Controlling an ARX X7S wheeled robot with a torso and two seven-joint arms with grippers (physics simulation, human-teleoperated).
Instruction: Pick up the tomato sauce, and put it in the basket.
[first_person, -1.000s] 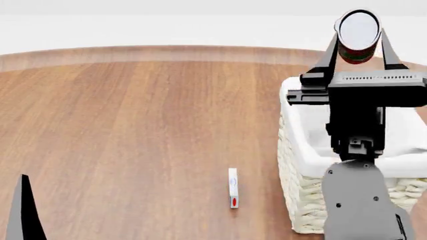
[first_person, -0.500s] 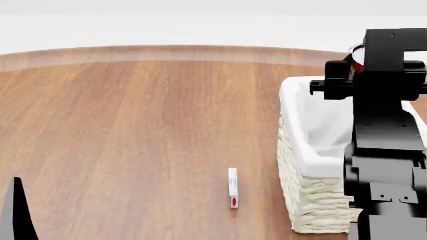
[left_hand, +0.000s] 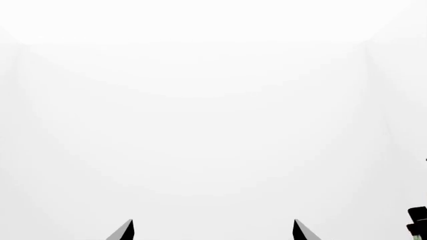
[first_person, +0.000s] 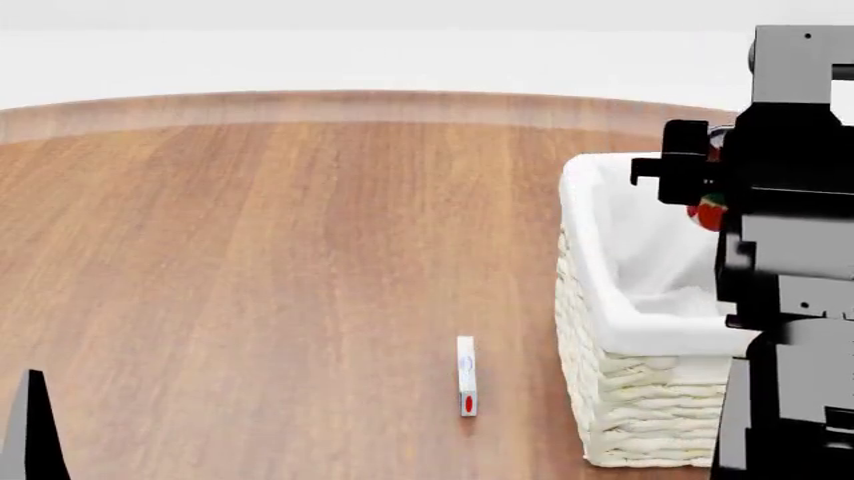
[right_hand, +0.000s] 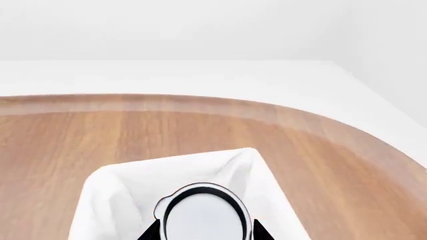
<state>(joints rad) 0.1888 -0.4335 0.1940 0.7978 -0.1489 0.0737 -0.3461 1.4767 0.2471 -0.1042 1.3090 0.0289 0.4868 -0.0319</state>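
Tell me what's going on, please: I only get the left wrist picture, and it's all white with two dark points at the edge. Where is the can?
Observer: The tomato sauce is held in the right gripper, with its silver-white top facing that wrist camera.
Visitor: Is it near the basket?
Observer: Yes. In the right wrist view it hangs over the basket, above the white liner, not yet released.
Visitor: Anything else on the table?
Observer: One small white and red object lies on the wooden table, left of the basket in the head view.
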